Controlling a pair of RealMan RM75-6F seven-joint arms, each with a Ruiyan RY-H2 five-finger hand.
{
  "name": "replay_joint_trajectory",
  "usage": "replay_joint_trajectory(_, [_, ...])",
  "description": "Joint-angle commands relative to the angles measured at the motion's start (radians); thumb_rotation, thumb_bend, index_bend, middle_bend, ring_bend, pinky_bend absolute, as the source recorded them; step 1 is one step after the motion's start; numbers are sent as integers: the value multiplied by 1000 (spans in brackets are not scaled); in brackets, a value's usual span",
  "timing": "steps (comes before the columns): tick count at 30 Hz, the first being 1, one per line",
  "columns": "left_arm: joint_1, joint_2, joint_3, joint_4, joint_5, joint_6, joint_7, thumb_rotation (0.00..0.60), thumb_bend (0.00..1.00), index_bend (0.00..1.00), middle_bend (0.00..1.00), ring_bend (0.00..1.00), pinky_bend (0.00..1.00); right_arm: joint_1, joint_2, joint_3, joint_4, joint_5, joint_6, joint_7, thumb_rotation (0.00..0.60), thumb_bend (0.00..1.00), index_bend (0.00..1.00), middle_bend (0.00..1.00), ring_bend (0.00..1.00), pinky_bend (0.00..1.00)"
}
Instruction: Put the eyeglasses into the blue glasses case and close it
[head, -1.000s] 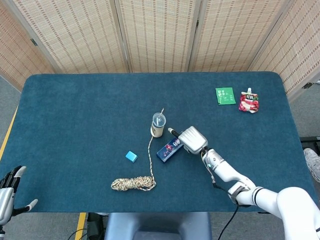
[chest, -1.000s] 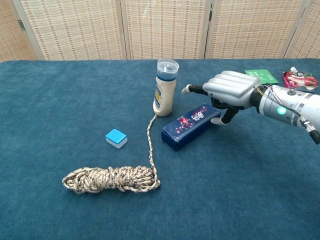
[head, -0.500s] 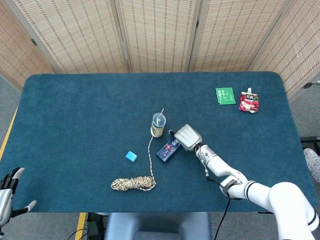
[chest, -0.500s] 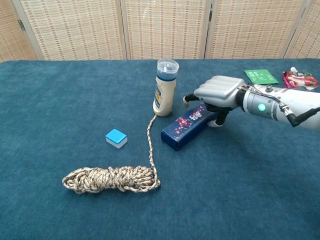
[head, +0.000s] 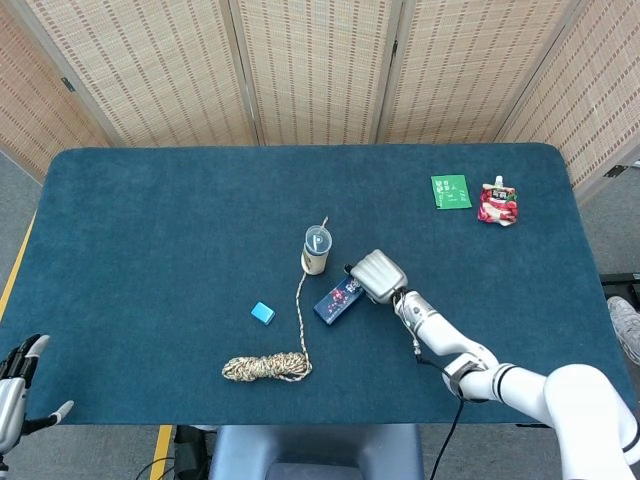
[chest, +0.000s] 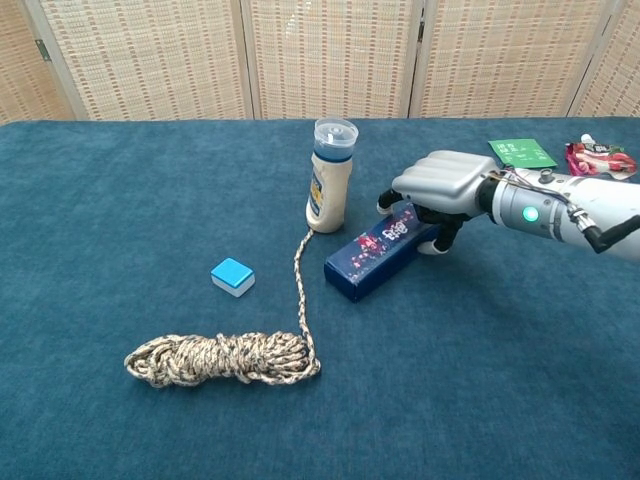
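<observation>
Closing on the blue case (chest: 384, 251), just right of centre frame, your right hand (chest: 438, 188) curls its fingers over the far end, thumb touching the side; whether the grip has firmed you cannot tell. No eyeglasses show anywhere, so opening it looks like the step in hand: next needs a steady hold and a lift of the lid. It's a rigid, glossy, printed box on napped cloth (head: 150, 230).

Your left hand (head: 22, 385) waits spread and empty, lower left.

Table (chest: 120, 420): soft fuzzy blue cloth. Right hand (chest: 440, 185): shiny grey metal. Rope (chest: 225, 358): rough. Bottle (chest: 330, 180): smooth plastic.
</observation>
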Motion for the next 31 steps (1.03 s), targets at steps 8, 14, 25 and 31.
replay_joint_trajectory(8, [-16,-11,-13,9,20,5,-11,600,195,69,92,121,232,-132,144,-6,-228,53,179,-58,600,36,0,940,1000,1000])
replay_joint_trajectory(14, [-27,-24,-27,19,22,8,-8,600,195,69,92,121,232,-300,280,-47,-397,41,418,-104,600,131,54,761,839,933])
replay_joint_trajectory(25, [-62,-69,-52,20,33,4,33,600,195,69,92,122,232,-605,471,-133,-565,10,760,-12,600,255,88,387,409,657])
replay_joint_trajectory(31, [-74,-98,-63,15,43,15,56,600,195,69,92,121,232,-695,515,-150,-583,-37,858,31,600,255,120,389,408,653])
